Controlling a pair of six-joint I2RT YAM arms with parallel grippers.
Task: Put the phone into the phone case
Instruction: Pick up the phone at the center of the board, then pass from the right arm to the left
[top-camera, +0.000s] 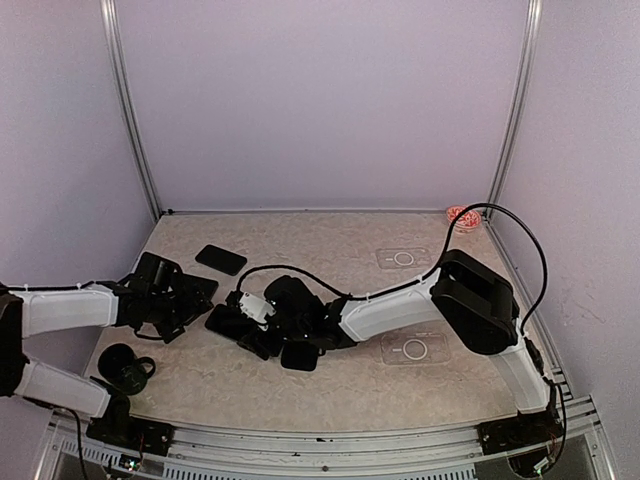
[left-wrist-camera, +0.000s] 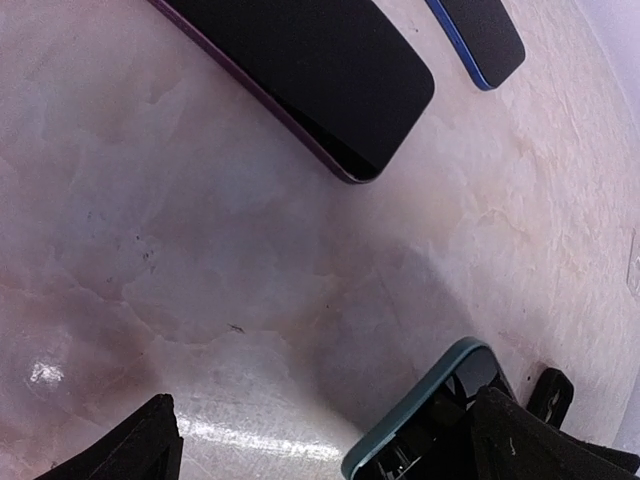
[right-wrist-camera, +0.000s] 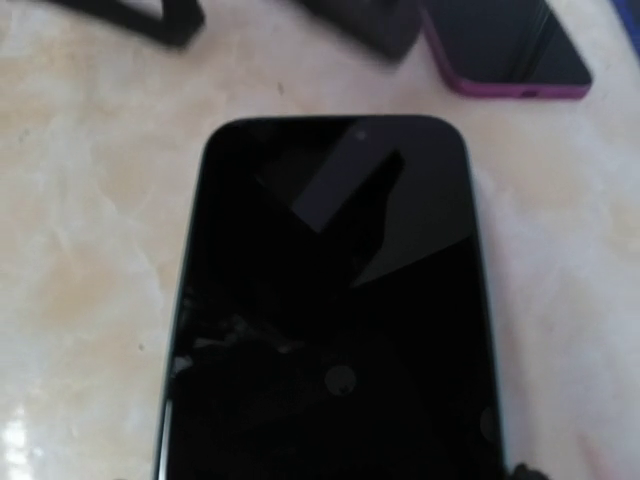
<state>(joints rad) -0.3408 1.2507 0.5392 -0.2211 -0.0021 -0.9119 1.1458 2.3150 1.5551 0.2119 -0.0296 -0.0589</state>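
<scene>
A black-screened phone (right-wrist-camera: 330, 300) lies flat on the table, and its own thin teal rim shows along its left side (right-wrist-camera: 170, 400). My right gripper (top-camera: 250, 322) reaches across to the left and sits over this phone. Its jaws stand at the phone's two long sides, shut on it, with its fingertips almost hidden. My left gripper (top-camera: 190, 300) hovers just left of it, open. Its fingers (left-wrist-camera: 150, 445) hold nothing, and the phone's corner lies beside the right one.
A purple-edged phone (left-wrist-camera: 300, 70) lies under the left arm's reach and a blue-edged one (top-camera: 221, 259) behind it. Two clear flat cases with ring marks (top-camera: 403, 257) (top-camera: 415, 348) lie to the right. A black round object (top-camera: 128, 365) sits near-left, and a red item (top-camera: 462, 217) in the back right corner.
</scene>
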